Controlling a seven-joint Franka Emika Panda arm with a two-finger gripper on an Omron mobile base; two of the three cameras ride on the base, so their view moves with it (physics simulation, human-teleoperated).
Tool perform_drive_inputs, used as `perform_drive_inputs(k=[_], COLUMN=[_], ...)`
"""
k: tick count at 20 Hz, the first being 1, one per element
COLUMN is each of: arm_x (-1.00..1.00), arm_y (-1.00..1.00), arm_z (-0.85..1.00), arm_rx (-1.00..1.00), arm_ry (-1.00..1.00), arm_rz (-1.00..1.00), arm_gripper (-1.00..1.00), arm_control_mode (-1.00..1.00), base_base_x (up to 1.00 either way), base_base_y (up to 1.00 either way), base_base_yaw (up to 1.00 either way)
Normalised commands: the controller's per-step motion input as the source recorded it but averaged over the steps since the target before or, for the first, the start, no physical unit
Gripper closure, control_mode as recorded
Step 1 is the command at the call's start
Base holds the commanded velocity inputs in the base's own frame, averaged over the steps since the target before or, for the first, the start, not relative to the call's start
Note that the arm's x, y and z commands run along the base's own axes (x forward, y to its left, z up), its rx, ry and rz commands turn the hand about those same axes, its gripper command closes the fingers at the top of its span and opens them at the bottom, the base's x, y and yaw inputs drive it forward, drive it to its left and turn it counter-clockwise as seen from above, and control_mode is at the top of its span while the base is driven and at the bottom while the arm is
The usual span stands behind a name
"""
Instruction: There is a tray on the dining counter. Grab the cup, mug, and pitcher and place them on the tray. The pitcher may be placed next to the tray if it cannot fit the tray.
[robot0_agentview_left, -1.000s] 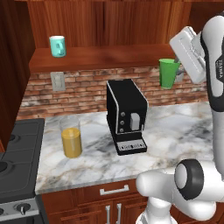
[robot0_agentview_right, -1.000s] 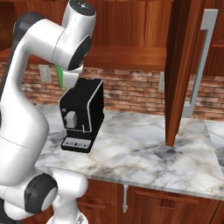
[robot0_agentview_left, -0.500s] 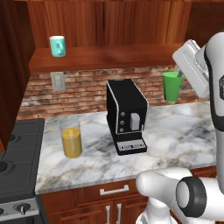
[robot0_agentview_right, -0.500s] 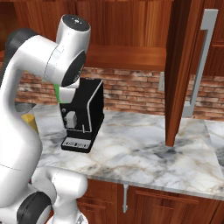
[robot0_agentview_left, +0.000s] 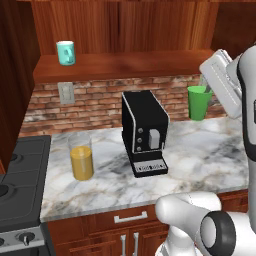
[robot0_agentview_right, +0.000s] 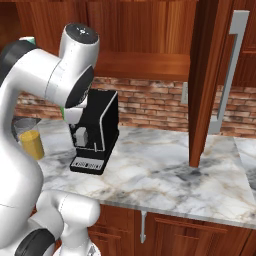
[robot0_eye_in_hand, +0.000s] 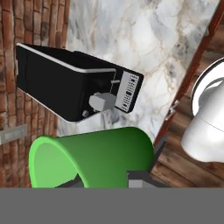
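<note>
The green cup (robot0_agentview_left: 199, 103) hangs in the air above the right end of the worktop, and my gripper (robot0_agentview_left: 205, 90) is shut on its rim from the right. In the hand view the cup (robot0_eye_in_hand: 94, 155) lies on its side between my fingertips (robot0_eye_in_hand: 139, 178). On the wooden shelf at upper left stands the teal mug (robot0_agentview_left: 65, 52). The pitcher (robot0_agentview_left: 81, 156) with orange liquid stands on the marble worktop near the stove, and the right base view has the pitcher (robot0_agentview_right: 31, 142) behind my arm. The tray and the dining counter are out of view.
A black coffee machine (robot0_agentview_left: 144, 131) stands mid-worktop, below and left of the cup. A brick backsplash (robot0_agentview_left: 100, 100) and the wooden shelf (robot0_agentview_left: 125, 65) lie behind. The stove (robot0_agentview_left: 20, 185) is at the left, and a tall wooden cabinet (robot0_agentview_right: 210, 80) at the right.
My gripper has carried the green cup down from shelf height and slightly right, away from the wall. The mug, pitcher and coffee machine have not moved.
</note>
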Motion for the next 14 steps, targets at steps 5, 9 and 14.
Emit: perform_drive_inputs(k=[5,9,14], arm_x=[0.0,0.0,0.0], arm_y=[0.0,0.0,0.0], arm_z=[0.0,0.0,0.0], arm_rx=[0.0,0.0,0.0], arm_ry=[0.0,0.0,0.0], arm_rz=[0.0,0.0,0.0], arm_gripper=[1.0,1.0,1.0], arm_control_mode=[1.0,1.0,1.0], base_base_x=[-0.15,-0.79,-1.0], base_base_y=[0.0,-0.08,-0.18], base_base_yaw=[0.0,0.0,-0.08])
